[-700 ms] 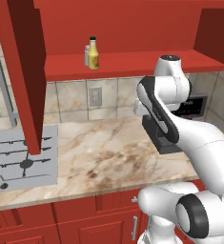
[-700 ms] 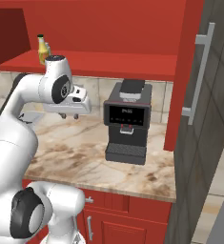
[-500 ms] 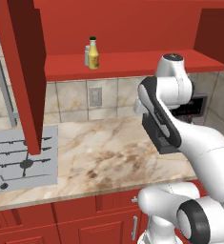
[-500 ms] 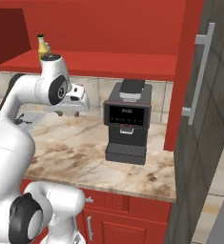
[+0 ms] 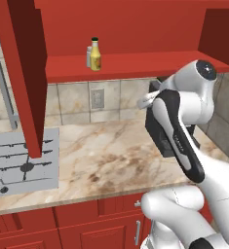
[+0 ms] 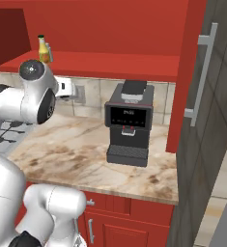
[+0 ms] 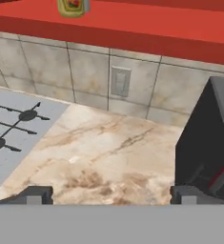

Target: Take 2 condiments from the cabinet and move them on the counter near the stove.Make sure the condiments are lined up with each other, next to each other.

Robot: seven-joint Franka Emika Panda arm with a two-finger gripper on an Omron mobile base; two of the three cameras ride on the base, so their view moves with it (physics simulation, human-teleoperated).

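Observation:
The small yellow bottle [image 5: 95, 54] with its dark green cap stands on the red shelf of the open wall cabinet [image 5: 135, 65]. The grey-white shaker [image 5: 88, 57] sits close behind it on its left. In the right base view the bottle [image 6: 42, 49] stands at the shelf's left end, and the hand view catches its base [image 7: 72, 6] at the top edge. My gripper [image 7: 111, 193] is open and empty. It hangs over the marbled counter [image 5: 106, 155], below the shelf and to the right of the bottle [image 5: 144, 101]. The stove [image 5: 18, 163] lies at the left.
A black coffee machine [image 6: 128, 123] stands on the counter to my gripper's right, close to the hand [image 7: 208, 143]. The cabinet's open door [image 5: 18, 73], with a silver bar handle [image 5: 1, 82], hangs over the stove's edge. A wall outlet [image 7: 119, 81] sits in the tiled backsplash.
The hand has lifted a little toward the shelf and the arm's upper joint has shifted. The bottle and shaker have not moved.

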